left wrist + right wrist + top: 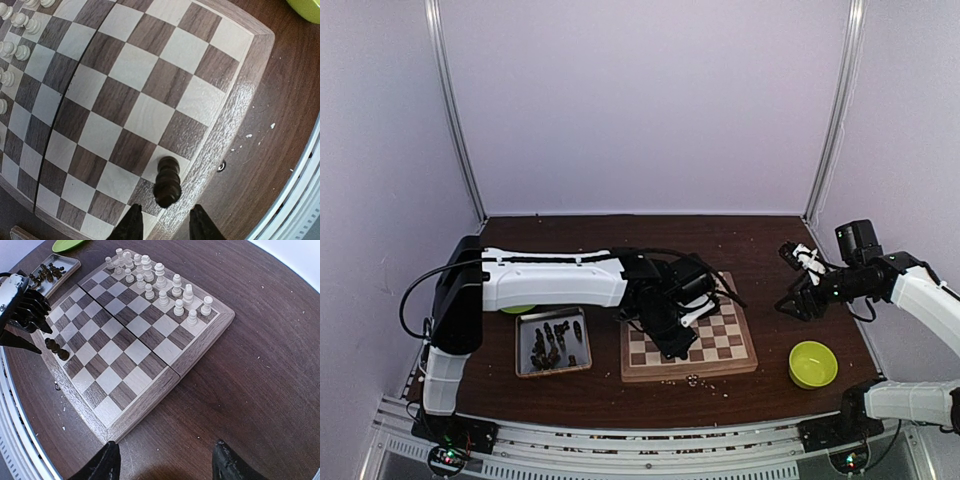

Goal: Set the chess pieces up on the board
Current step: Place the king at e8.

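Left wrist — dark piece (167,181) on board (125,75)

Plain pale lilac walls (640,100) close in a dark brown wooden table (600,232) from nine o'clock round through twelve to three. Slim silver metal posts (455,110) stand at eleven and one. The light is soft and even.
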Robot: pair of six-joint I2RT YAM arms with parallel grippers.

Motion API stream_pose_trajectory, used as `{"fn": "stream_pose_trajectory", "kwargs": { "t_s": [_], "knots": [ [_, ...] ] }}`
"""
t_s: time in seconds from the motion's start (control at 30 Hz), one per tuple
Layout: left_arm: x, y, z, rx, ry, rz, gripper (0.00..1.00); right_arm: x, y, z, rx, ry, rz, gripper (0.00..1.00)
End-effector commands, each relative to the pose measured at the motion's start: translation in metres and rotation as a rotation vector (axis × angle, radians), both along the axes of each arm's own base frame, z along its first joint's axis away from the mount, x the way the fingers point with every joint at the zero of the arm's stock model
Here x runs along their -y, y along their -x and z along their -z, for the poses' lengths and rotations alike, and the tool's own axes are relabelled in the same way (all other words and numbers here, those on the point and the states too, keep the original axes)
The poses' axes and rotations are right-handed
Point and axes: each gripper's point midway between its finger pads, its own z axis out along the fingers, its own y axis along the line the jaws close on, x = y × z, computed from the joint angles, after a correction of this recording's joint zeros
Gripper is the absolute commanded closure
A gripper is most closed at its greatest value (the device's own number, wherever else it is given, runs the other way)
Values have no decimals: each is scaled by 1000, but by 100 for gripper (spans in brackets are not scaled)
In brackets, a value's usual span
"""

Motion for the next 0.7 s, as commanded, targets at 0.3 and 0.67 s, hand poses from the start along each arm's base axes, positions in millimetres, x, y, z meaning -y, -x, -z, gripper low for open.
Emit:
{"fn": "stream_pose_trajectory", "kwargs": {
  "t_s": [0.3, 0.67],
  "knots": [
    [8, 0, -14, 17, 38, 2, 64, 0, -4, -5, 19, 19, -3, 37],
    [25, -7, -6, 40, 75, 13, 61, 0, -4, -2, 8, 24, -2, 37]
  ]
}}
